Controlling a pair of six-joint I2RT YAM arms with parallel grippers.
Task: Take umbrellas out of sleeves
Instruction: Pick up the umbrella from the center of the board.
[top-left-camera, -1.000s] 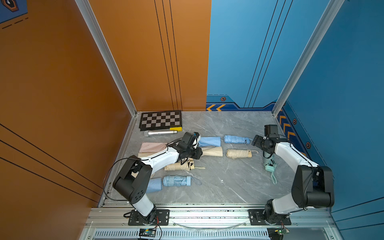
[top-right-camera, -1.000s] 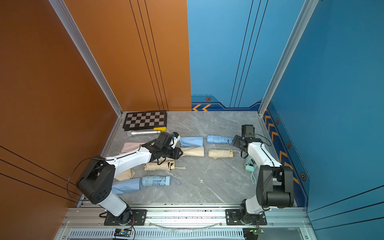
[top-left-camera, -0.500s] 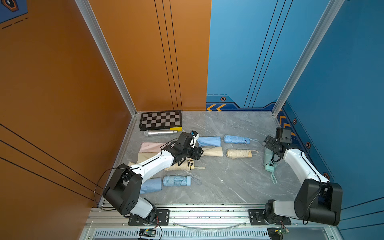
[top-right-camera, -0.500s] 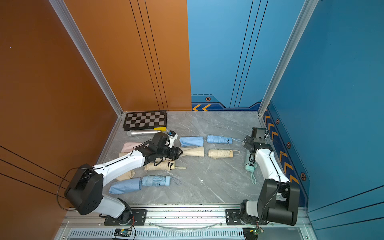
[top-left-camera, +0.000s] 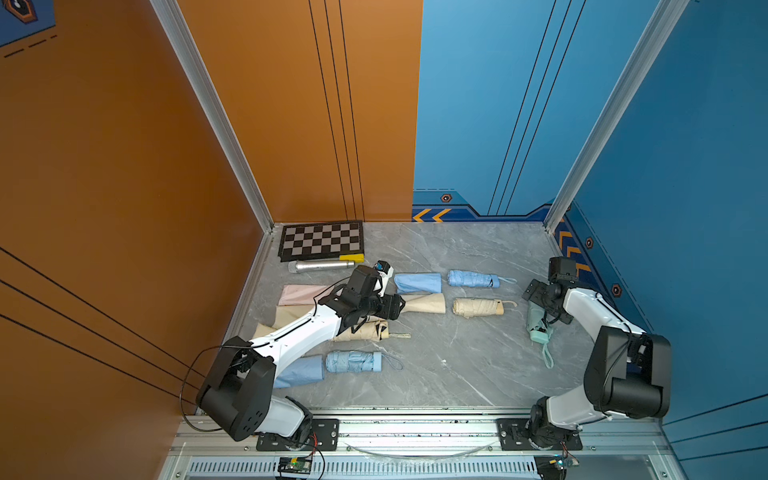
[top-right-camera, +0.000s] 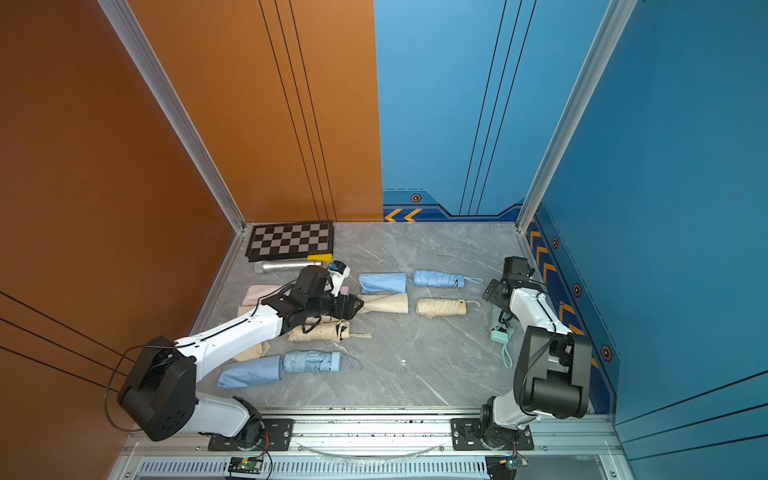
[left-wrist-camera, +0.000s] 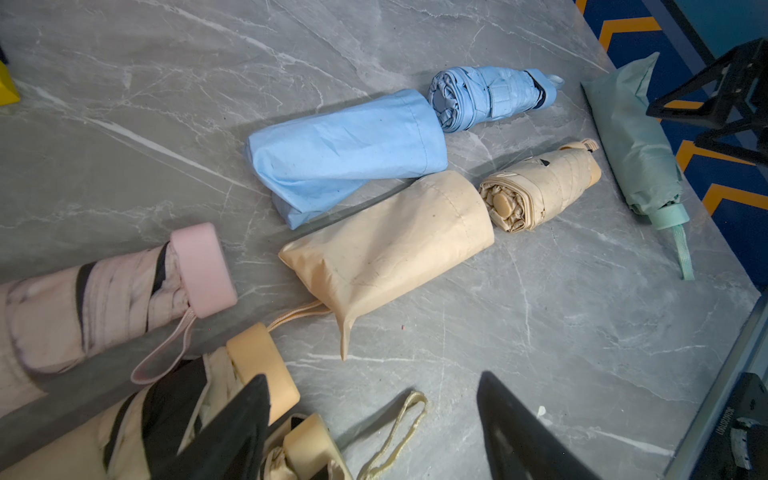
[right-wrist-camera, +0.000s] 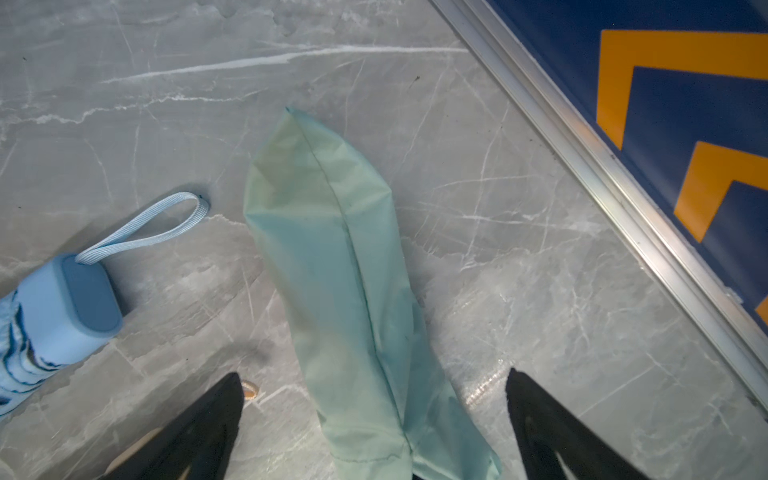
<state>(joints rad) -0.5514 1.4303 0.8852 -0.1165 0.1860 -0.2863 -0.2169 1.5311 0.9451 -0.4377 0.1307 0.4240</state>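
Nearest, the near blue sleeve lies slack, with the near blue umbrella at its mouth; whether its tip is inside I cannot tell. My right pincer stands open astride the mint sleeve, not closed on it. This sleeve holds the mint umbrella, with only handle and cord showing. My left pincer is open over other umbrellas. Beyond it lie the cream sleeve and far blue sleeve. The cream umbrella and far blue umbrella are out, just past their mouths.
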